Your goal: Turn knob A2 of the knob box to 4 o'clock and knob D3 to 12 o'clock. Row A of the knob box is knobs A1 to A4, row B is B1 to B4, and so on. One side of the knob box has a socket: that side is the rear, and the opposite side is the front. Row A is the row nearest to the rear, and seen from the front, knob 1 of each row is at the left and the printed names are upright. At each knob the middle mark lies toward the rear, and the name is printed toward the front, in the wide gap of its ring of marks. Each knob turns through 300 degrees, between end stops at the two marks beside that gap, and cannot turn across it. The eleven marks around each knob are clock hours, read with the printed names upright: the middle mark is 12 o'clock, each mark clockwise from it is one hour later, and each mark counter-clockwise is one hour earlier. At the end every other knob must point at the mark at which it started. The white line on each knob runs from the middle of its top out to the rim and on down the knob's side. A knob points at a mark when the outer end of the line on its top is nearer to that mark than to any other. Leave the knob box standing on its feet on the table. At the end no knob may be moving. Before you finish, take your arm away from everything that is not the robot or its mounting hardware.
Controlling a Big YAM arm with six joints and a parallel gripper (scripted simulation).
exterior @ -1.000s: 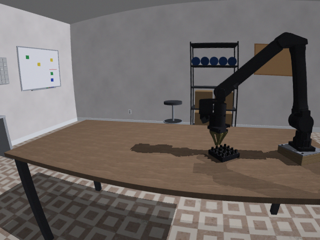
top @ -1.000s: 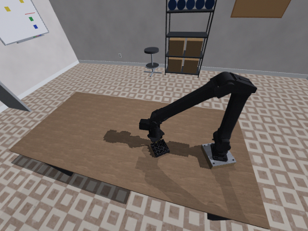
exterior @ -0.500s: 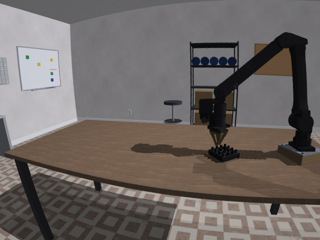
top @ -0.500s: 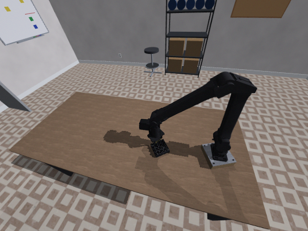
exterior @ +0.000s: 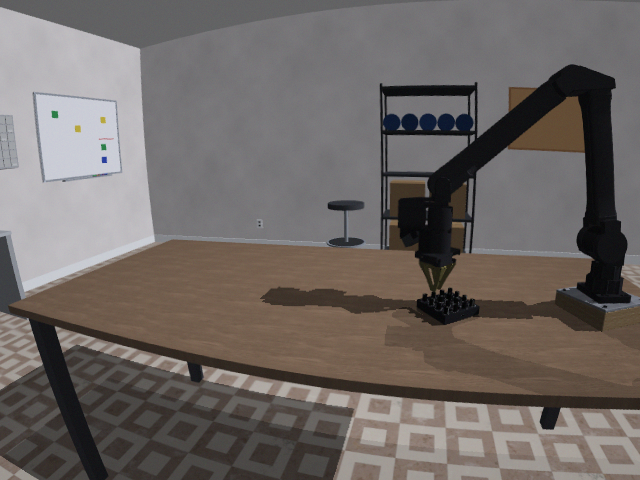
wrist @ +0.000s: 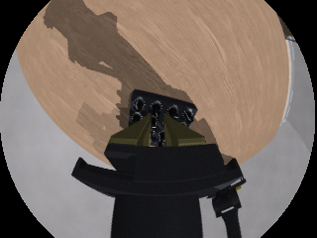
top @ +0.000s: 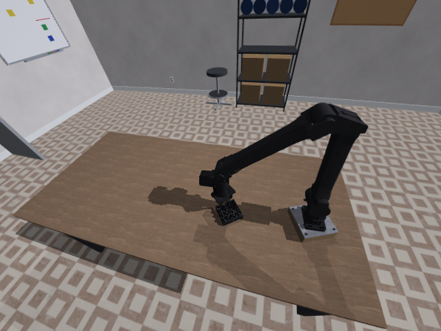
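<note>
A small black knob box (top: 229, 212) (exterior: 449, 314) (wrist: 163, 96) is set on the desk (top: 142, 160) (exterior: 232, 320) (wrist: 213, 64), beneath the nearly closed tool (top: 226, 201) (exterior: 435, 289) (wrist: 158, 117); any grip is hidden. Its stubby knobs, probably stiff, are best pinched squarely by their sides.

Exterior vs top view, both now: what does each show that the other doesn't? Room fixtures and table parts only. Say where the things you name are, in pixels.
Only exterior: the wall grid panel at far left (exterior: 7, 142) and the near-left table leg (exterior: 67, 397) along its length.

Only top: the stool's foot bars (top: 224, 103) and the bottom shelf board of the rack (top: 267, 100), which the table hides in the exterior view.

Both: the whiteboard (top: 29, 34) (exterior: 77, 149), corkboard (top: 372, 12) (exterior: 542, 121) and wall socket (top: 171, 79) (exterior: 260, 223).
</note>
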